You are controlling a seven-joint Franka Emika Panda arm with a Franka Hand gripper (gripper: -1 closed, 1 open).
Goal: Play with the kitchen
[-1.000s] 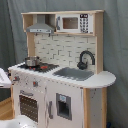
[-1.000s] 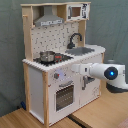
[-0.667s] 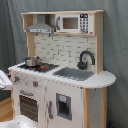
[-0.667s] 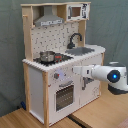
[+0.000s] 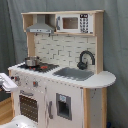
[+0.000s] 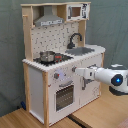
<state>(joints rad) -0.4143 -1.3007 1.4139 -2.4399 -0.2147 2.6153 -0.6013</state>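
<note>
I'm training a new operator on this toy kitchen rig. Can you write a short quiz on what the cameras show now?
1. True or false: a pot sits on the stove of the kitchen.
2. What hangs above the stove: A) microwave B) hood C) faucet?
3. In the second exterior view, which part of the kitchen front is the arm reaching toward?

Key: 1 true. 2 B, the hood. 3 the knob panel above the oven door.

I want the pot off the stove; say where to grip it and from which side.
Grip the metal pot by its rim from straight above. It stands upright and open-topped on the stove, and the tile-patterned wall behind blocks a rear approach. The gripper sits lower, by the knobs, so it must rise first.
</note>
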